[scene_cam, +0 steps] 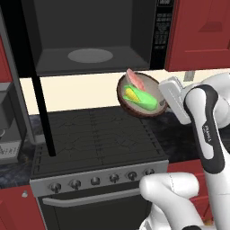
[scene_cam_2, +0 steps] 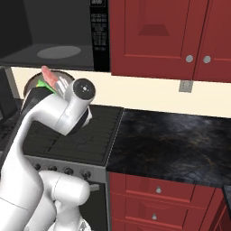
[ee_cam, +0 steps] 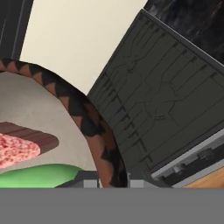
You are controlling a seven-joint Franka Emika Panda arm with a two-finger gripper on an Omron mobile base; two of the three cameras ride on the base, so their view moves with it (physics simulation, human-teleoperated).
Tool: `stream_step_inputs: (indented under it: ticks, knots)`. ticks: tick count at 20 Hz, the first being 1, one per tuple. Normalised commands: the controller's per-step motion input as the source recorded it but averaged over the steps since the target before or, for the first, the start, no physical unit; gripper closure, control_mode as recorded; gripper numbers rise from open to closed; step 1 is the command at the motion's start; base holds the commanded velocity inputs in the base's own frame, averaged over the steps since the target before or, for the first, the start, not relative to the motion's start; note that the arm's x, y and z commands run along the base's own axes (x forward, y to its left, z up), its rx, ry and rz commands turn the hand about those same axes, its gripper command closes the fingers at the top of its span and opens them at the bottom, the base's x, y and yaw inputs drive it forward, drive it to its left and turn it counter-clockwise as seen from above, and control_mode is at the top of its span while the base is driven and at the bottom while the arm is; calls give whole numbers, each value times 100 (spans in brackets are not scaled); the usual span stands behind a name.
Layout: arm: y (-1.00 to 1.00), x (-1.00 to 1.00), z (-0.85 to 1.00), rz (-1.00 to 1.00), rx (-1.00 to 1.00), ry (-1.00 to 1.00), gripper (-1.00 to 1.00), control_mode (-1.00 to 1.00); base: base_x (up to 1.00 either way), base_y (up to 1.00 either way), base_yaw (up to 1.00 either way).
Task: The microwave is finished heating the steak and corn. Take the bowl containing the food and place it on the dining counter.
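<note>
While the gripper [scene_cam: 162,104] clamps the bowl [scene_cam: 134,108], the stove [scene_cam: 96,139] lies beneath

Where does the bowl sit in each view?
Left base view: bowl right of centre, tilted, below the open microwave.
Right base view: bowl at left edge, partly behind the arm.
Hand view: bowl rim arcs across the left.
Shared landmark: stove top.

Black speckled countertop [scene_cam_2: 171,144] right of the dark stove top [scene_cam: 96,134], under red cabinets; round white turntable [scene_cam: 90,55] lying on the open microwave [scene_cam: 90,40] floor.
</note>
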Motion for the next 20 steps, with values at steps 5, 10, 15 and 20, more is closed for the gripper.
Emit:
stream_step_inputs:
  ticks: [5, 10, 15, 20]
  knots:
    - [-2, 0, 0, 0, 0, 0, 100, -100, 0, 0, 0]
    - [-2, -2, 0, 2, 0, 0, 100, 100, -35, -22, 34]
    - [0, 0, 0, 0, 0, 0, 100, 100, -75, -41, 81]
    - [0, 0, 0, 0, 0, 0, 100, 100, -43, -12, 97]
